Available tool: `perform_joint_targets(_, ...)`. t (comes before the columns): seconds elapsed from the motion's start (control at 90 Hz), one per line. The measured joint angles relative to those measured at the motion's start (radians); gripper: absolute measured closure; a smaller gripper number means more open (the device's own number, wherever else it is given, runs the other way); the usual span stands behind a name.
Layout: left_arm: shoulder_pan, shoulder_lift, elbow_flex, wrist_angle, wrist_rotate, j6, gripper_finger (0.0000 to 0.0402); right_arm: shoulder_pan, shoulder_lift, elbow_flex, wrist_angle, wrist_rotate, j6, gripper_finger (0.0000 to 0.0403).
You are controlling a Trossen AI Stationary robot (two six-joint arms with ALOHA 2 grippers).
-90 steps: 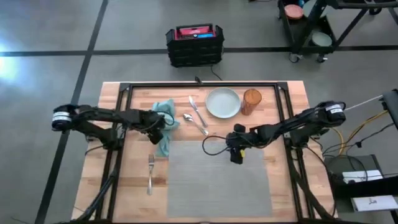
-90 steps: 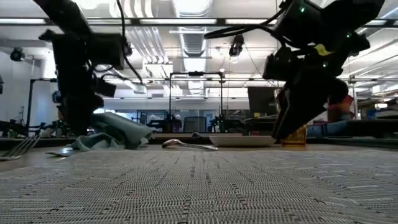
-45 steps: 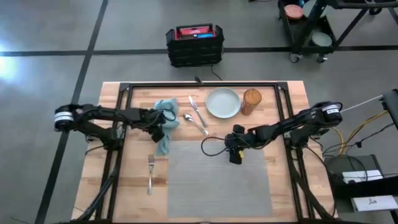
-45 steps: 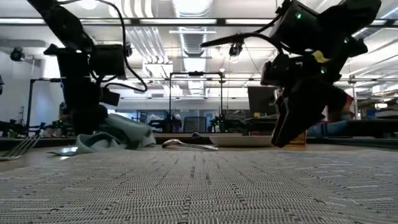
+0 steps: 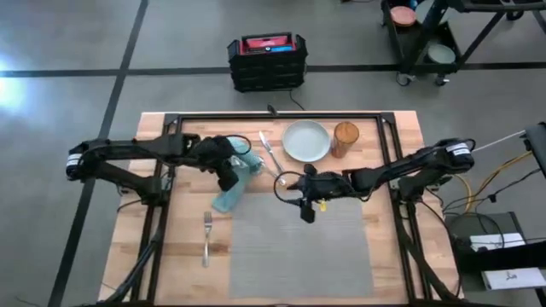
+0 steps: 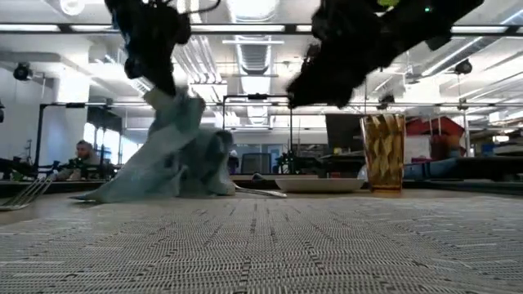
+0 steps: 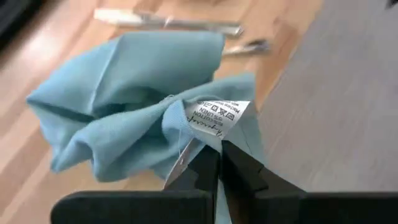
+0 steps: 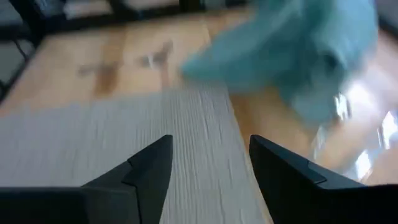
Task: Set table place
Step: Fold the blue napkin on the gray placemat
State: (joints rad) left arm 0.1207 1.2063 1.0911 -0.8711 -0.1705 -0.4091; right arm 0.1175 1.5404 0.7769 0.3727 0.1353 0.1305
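Since a second ago the teal napkin (image 5: 234, 175) has been lifted off the table (image 5: 401, 136) by the left gripper (image 5: 229, 167), and the right gripper (image 5: 305, 207) has been swung leftward over the placemat's far part toward the napkin. Left jaws are pinched tight on a fold of the napkin next to its care label (image 7: 214, 116); the cloth is hung bunched, lower end draped on the wood just left of the grey placemat (image 5: 299, 247). Right fingers (image 8: 149, 165) are spread wide, nothing held, hovering over the placemat's far-left area facing the napkin. Step in hand is judged to be napkin placement; next move calls for carrying it to its spot by the placemat and spreading it flat, probably with the right gripper taking a free corner. Napkin long axis is run roughly near-to-far, tilted, top end toward the knife (image 5: 270, 151). Fork (image 5: 206, 238) is laid left of the placemat, tines away from the near edge; spoon (image 5: 275, 175), plate (image 5: 306, 141) and amber glass (image 5: 345, 139) are not yet on the mat.
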Motion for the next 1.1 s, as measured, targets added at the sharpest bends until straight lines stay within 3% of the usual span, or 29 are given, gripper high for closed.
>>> perform_joint_targets(0.089, 0.0, 0.002, 0.004, -0.001, -0.002, 0.017, 0.0401, 0.002, 0.077, 0.006, 0.175, 0.009, -0.081, 0.0189)
perform_joint_targets(0.178, 0.0, 0.003, 0.002, 0.027, -0.004, 0.019, 0.0401, 0.002, 0.164, 0.047, 0.233, 0.071, -0.09, 0.018)
perform_joint_targets(0.267, 0.0, 0.003, 0.0, 0.042, -0.004, 0.019, 0.0401, -0.012, 0.253, 0.113, 0.231, 0.128, 0.019, 0.0172)
perform_joint_targets(0.511, -0.006, 0.003, 0.001, 0.064, -0.003, 0.025, 0.0402, -0.028, 0.454, 0.326, 0.231, 0.102, 0.217, 0.0166)
perform_joint_targets(0.833, -0.006, 0.003, 0.001, 0.068, -0.004, 0.039, 0.0402, -0.07, 0.679, 0.579, 0.229, 0.098, 0.373, 0.019)
perform_joint_targets(1.1, -0.006, 0.003, 0.0, 0.078, -0.004, 0.06, 0.0402, -0.081, 0.781, 0.696, 0.231, 0.093, 0.375, 0.0206)
